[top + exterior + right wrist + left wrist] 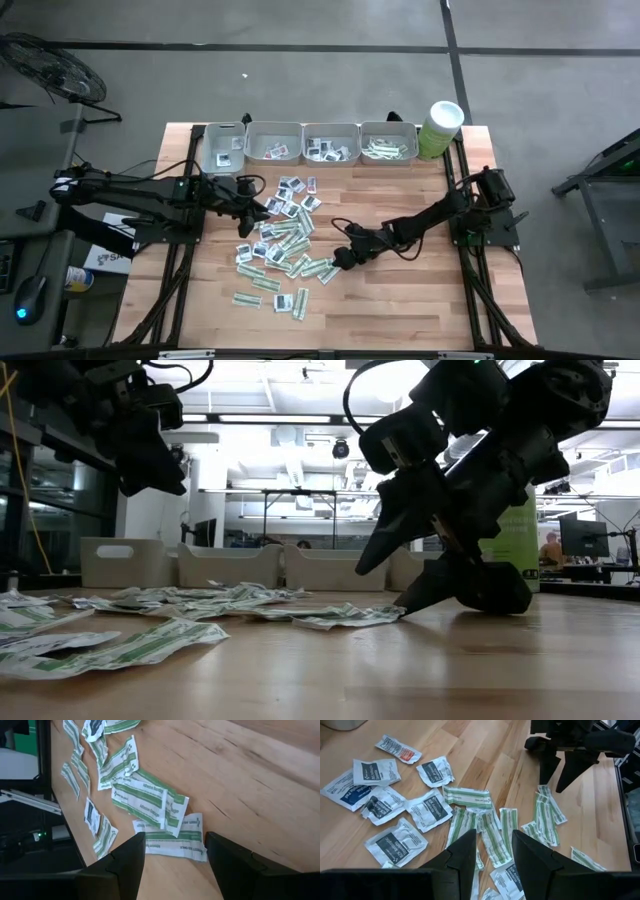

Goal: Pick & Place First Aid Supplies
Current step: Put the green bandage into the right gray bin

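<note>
Though spread flat over the wooden table, easy to tell apart: dozens of sachets lying in a loose pile well in front of the 4 grey trays, with a few already inside those trays. Look paper-thin, very light, soft and bendy, and likely a bit slippery on the wood. Probably best pinched by 1 lifted edge or corner, not pressed flat from above. Easy to grab 2 at once by mistake where overlapping. Right gripper down low at the right-hand edge of the pile, fingers wide apart, holding nothing, tips at the table right by 1 green strip. Left gripper up above the side of the pile nearer the trays, fingers apart too, nothing between them.
</note>
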Robot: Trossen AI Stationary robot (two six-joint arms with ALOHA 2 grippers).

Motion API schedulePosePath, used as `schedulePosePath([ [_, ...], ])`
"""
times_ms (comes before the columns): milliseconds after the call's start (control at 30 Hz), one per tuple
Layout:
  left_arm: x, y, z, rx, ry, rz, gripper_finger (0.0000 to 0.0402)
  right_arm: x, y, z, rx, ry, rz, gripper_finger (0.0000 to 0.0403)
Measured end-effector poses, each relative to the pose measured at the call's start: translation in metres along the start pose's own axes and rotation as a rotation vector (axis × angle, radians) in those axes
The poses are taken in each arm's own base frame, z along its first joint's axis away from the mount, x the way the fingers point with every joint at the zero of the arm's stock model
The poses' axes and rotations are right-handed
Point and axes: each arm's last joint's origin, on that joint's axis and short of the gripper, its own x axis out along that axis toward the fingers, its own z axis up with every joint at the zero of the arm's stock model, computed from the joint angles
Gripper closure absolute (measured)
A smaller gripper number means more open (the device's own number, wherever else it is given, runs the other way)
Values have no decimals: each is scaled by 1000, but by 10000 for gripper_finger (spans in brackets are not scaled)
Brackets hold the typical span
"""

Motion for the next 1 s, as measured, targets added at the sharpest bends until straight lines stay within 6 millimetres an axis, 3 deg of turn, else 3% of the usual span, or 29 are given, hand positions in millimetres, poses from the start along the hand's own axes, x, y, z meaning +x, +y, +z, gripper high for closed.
schedulePosePath([
  [233, 0, 0, -1, 0, 9, 5, 275, 0, -1, -2, -32, 10, -9, 213],
  [833, 0, 1, -1, 0, 7, 9, 275, 1, -2, -3, -33, 8, -21, 388],
  [1000, 0, 1, -1, 0, 6, 9, 275, 1, -3, -3, -26, 3, -22, 400],
])
